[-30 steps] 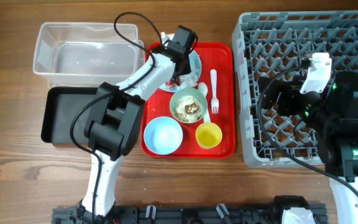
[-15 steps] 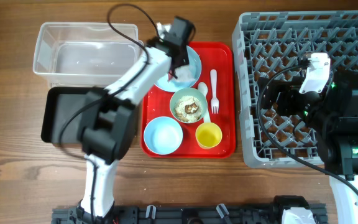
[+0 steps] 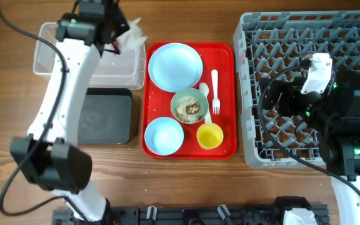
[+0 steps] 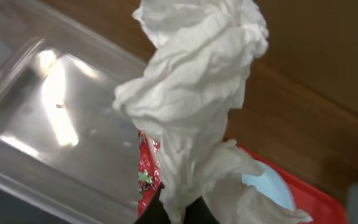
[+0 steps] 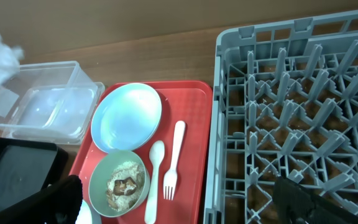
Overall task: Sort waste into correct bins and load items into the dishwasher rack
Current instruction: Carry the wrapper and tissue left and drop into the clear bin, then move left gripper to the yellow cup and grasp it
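Observation:
My left gripper (image 3: 119, 32) is shut on a crumpled white tissue wad (image 3: 132, 35) and holds it above the right end of the clear tub (image 3: 61, 59). In the left wrist view the tissue (image 4: 197, 93) hangs from the fingers (image 4: 178, 213). A small red wrapper (image 4: 146, 177) shows against the left finger; I cannot tell if it is pinched. The light blue plate (image 3: 175, 65) is bare. The pale green bowl (image 3: 189, 107) holds beige scraps. My right gripper (image 5: 185, 208) is open and empty over the grey rack (image 3: 305, 37).
The red tray (image 3: 231, 81) also carries a light blue bowl (image 3: 164, 135), a yellow cup (image 3: 209, 135), a white fork (image 3: 215, 90) and a spoon (image 3: 205, 100). The black tray (image 3: 105, 115) lies in front of the tub.
My left arm has lifted the tissue off the light blue plate and swung left to above the clear tub. The plate is now bare. The right arm has not moved.

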Tool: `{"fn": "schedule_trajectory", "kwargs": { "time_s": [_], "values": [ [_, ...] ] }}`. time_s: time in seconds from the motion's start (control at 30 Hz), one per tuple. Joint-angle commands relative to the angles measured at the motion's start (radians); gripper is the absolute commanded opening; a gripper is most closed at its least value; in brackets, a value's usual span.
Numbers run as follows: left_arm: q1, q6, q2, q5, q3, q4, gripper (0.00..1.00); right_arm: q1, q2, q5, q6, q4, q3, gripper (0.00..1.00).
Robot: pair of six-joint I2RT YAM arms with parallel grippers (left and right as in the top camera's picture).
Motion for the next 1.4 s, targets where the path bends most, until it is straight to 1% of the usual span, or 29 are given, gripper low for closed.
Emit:
{"fn": "schedule_trajectory", "kwargs": {
  "time_s": [0.0, 0.03, 0.07, 0.13, 0.23, 0.27, 0.3, 0.33, 0.37, 0.47, 0.6, 0.63, 0.7, 0.8, 0.9, 0.97, 1.03, 1.17, 1.23, 1.33, 1.37],
  "values": [
    [0.055, 0.009, 0.100, -0.005, -0.056, -0.002, 0.05, 0.002, 0.002, -0.018, -0.018, 0.002, 0.023, 0.99],
    [0.063, 0.016, 0.116, -0.005, -0.058, 0.001, 0.11, 0.002, 0.003, -0.018, -0.018, 0.002, 0.023, 0.99],
    [0.071, 0.030, 0.137, -0.005, -0.058, 0.004, 0.21, 0.002, 0.004, -0.018, -0.018, 0.002, 0.023, 1.00],
    [0.084, 0.044, 0.172, -0.005, -0.058, 0.012, 0.48, 0.002, 0.008, -0.018, -0.018, 0.002, 0.023, 0.99],
    [0.093, 0.067, 0.203, -0.005, -0.058, 0.024, 0.73, 0.002, 0.012, -0.018, -0.018, -0.002, 0.023, 0.99],
    [0.093, 0.078, 0.204, -0.005, -0.058, 0.028, 0.79, 0.002, 0.013, -0.018, -0.018, -0.005, 0.023, 0.99],
    [0.093, 0.085, 0.204, -0.005, -0.058, 0.032, 0.87, 0.002, 0.013, -0.018, -0.018, -0.005, 0.023, 0.99],
    [0.093, 0.085, 0.201, -0.005, -0.057, 0.036, 0.92, 0.002, 0.014, -0.018, -0.018, -0.005, 0.023, 1.00],
    [0.093, 0.085, 0.192, -0.005, -0.056, 0.040, 1.00, 0.002, 0.015, -0.018, -0.018, -0.005, 0.023, 0.99],
    [0.093, 0.134, 0.167, 0.030, -0.055, 0.042, 1.00, 0.002, 0.017, -0.018, -0.018, -0.005, 0.023, 0.99],
    [0.077, 0.195, 0.103, 0.155, -0.055, 0.018, 1.00, 0.002, 0.017, -0.018, -0.018, -0.005, 0.023, 1.00],
    [0.060, 0.196, 0.063, 0.206, -0.055, -0.010, 1.00, 0.002, 0.017, -0.017, -0.018, -0.004, 0.023, 1.00],
    [0.034, 0.196, 0.023, 0.248, -0.055, -0.045, 0.99, 0.002, 0.017, -0.017, -0.018, -0.003, 0.023, 1.00],
    [-0.018, 0.195, -0.020, 0.290, -0.055, -0.102, 0.98, 0.002, 0.017, -0.017, -0.018, -0.003, 0.023, 1.00],
    [-0.103, 0.173, -0.034, 0.312, -0.055, -0.180, 0.97, 0.002, 0.017, -0.017, -0.018, 0.000, 0.023, 1.00],
    [-0.157, 0.130, -0.034, 0.317, -0.060, -0.228, 0.91, 0.002, 0.017, -0.017, -0.018, 0.001, 0.023, 1.00],
    [-0.215, 0.080, -0.034, 0.321, -0.072, -0.267, 0.89, 0.002, 0.017, -0.018, -0.017, 0.002, 0.023, 1.00],
    [-0.329, 0.080, -0.034, 0.325, -0.102, -0.288, 0.88, 0.002, 0.017, -0.017, -0.018, 0.000, 0.023, 1.00],
    [-0.373, 0.080, -0.034, 0.329, -0.120, -0.306, 0.86, 0.002, 0.017, -0.017, -0.018, -0.005, 0.023, 1.00],
    [-0.422, 0.080, -0.034, 0.376, -0.155, -0.304, 0.76, 0.002, 0.017, -0.017, -0.018, -0.006, 0.023, 1.00],
    [-0.440, 0.081, -0.034, 0.421, -0.173, -0.296, 0.72, 0.002, 0.019, -0.017, -0.018, -0.006, 0.023, 1.00]
  ]
}}
